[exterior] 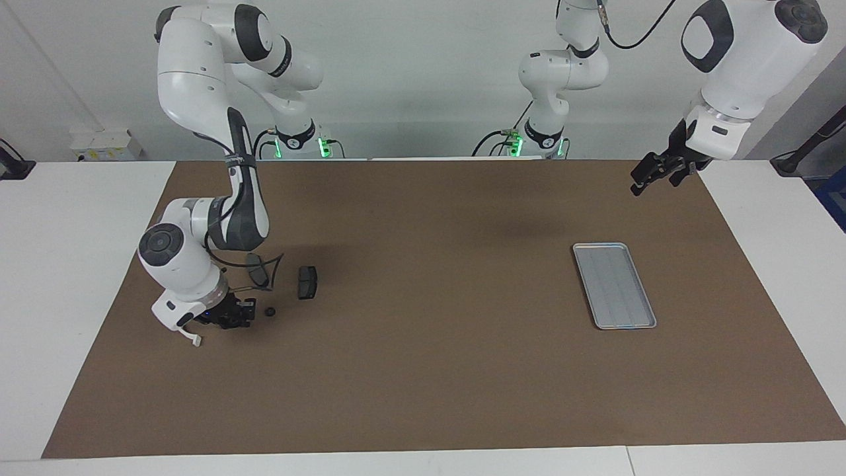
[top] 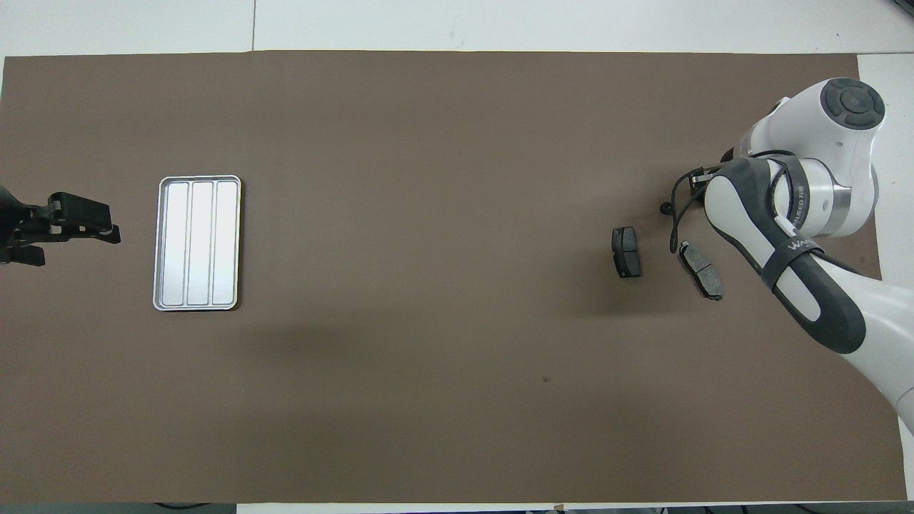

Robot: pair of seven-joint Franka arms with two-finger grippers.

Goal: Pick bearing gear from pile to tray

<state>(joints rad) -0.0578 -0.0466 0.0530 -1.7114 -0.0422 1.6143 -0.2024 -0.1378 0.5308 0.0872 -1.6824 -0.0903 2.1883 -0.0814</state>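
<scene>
I am at the picking step. My right gripper is down low at the brown mat, at the right arm's end of the table. It sits among the loose parts of the pile. I cannot tell from here what it is clamped on, because its dark body hides what lies beneath it, and from overhead my own forearm covers it.

The small black round piece lies on the mat just beside my right gripper and apart from it. I take it for the bearing gear or one of its kind. Two dark grey flat brake pads lie nearer to the robots than that piece. One pad is in the open and the other pad is partly under my arm's cable.

The flat silver-grey metal tray, with its low rim and lengthwise grooves, lies well apart toward the left arm's end, with nothing in it. My left gripper waits up in the air over the mat's edge at that end, standing apart and empty.

Next, I judge, I must make sure of a hold on one round piece. Then I lift straight up clear of the pads and the cable, and carry it over the mat toward the tray. A piece this small could slip or roll.
</scene>
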